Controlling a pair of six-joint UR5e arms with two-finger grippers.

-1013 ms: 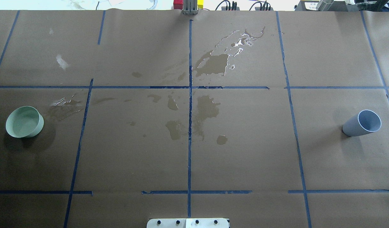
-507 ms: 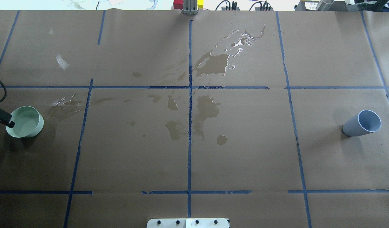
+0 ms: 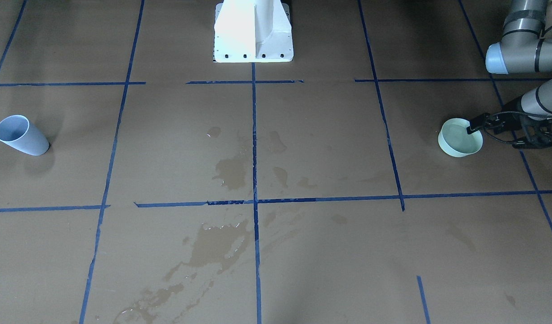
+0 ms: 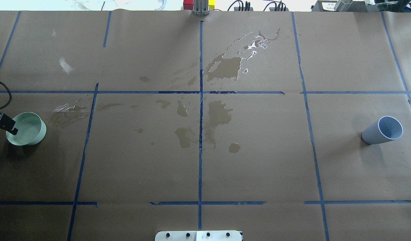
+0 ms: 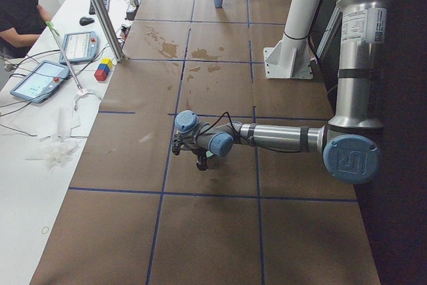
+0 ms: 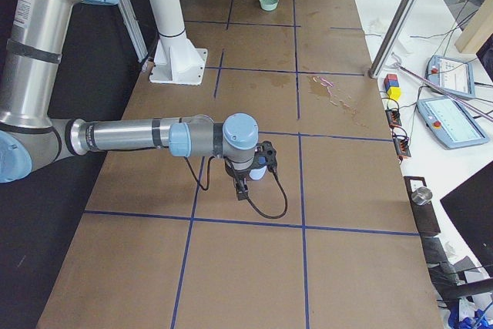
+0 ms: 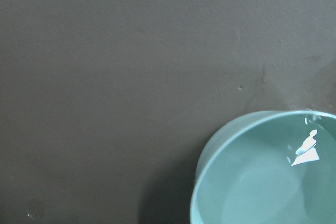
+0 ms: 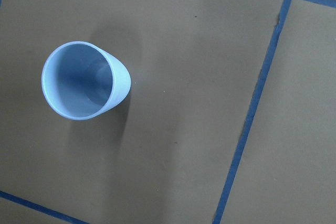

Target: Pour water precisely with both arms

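Brown-papered desk [image 3: 302, 148], front view: mint bowl [image 3: 460, 145] is holding the water [image 3: 456, 134] at right edge; left gripper [image 3: 476, 126] is hovering at its rim, open or closed unclear. Overhead: blue cup [image 4: 383, 130] is standing far right. Right-side view: right gripper [image 6: 248, 184] is hanging beside that cup, state indiscernible.

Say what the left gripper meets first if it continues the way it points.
Probably the mint-green bowl, at its rim: one finger of the left gripper overlaps it in the front-facing view, though height is unclear.
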